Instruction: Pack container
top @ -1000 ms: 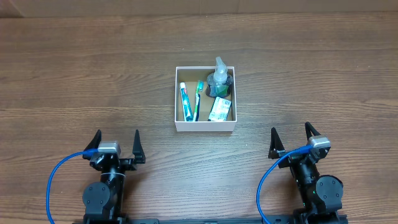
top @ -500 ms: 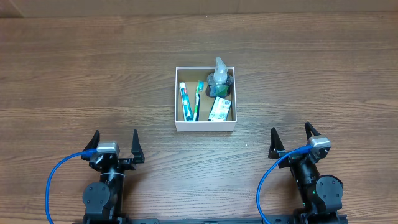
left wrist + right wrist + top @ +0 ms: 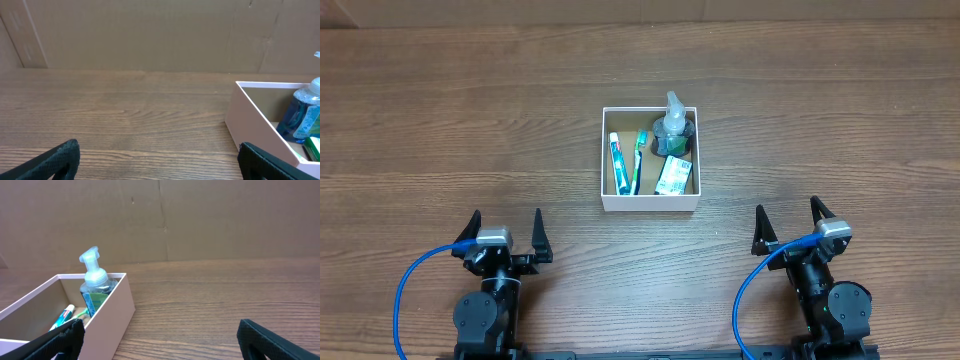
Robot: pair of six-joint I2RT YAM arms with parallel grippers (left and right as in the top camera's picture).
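Note:
The container (image 3: pixel 650 203), a small square white-walled cardboard box with a brown inside, sits at the table's middle. In it lie a toothpaste tube (image 3: pixel 617 163), a green toothbrush (image 3: pixel 638 160), a green-and-white packet (image 3: pixel 673 176) and an upright clear pump bottle (image 3: pixel 673 122). The box also shows in the left wrist view (image 3: pixel 250 120) and the right wrist view (image 3: pixel 112 310), with the bottle (image 3: pixel 95 287). My left gripper (image 3: pixel 508 232) and right gripper (image 3: pixel 788 223) are both open and empty, near the front edge, well short of the box.
A brown cardboard wall (image 3: pixel 150 35) stands along the table's far edge. The wooden table (image 3: pixel 440 130) spreads to both sides of the box. Blue cables (image 3: pixel 415 280) loop beside each arm base.

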